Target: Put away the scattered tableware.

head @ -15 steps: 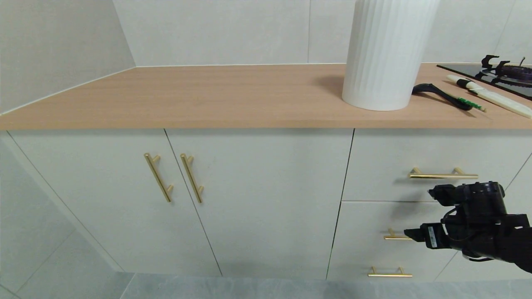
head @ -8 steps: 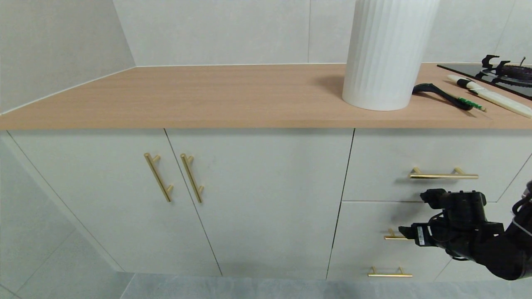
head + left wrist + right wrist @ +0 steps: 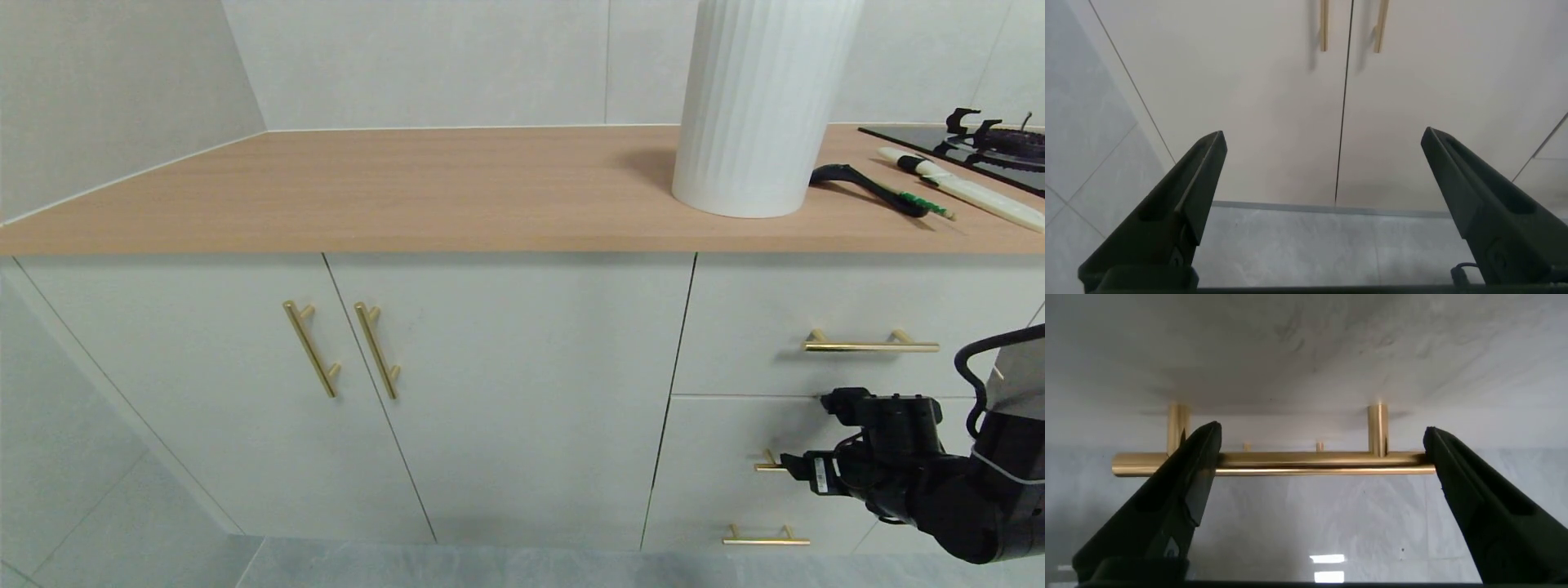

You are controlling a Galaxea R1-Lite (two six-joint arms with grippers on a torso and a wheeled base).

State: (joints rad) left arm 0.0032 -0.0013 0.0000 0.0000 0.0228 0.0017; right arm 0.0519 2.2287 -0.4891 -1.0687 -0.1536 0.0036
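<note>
Now | right pincer (image 3: 813, 434) open, fingers spread just before the middle drawer handle (image 3: 1290, 463) | left pincer (image 3: 1323, 155) open, facing the cabinet doors (image 3: 1249, 98) | on the bench (image 3: 408, 188), black utensil (image 3: 869, 189) beside the white ribbed container (image 3: 755, 106), long axis slanting right toward the front edge | white-sheathed utensil (image 3: 971, 192) farther right, roughly parallel

right gripper (image 3: 808, 433) gaping wide before middle drawer handle (image 3: 1290, 462), fingertips right at the bar, white vase (image 3: 759, 106) blocking a small part of the countertop (image 3: 408, 188) above
</note>
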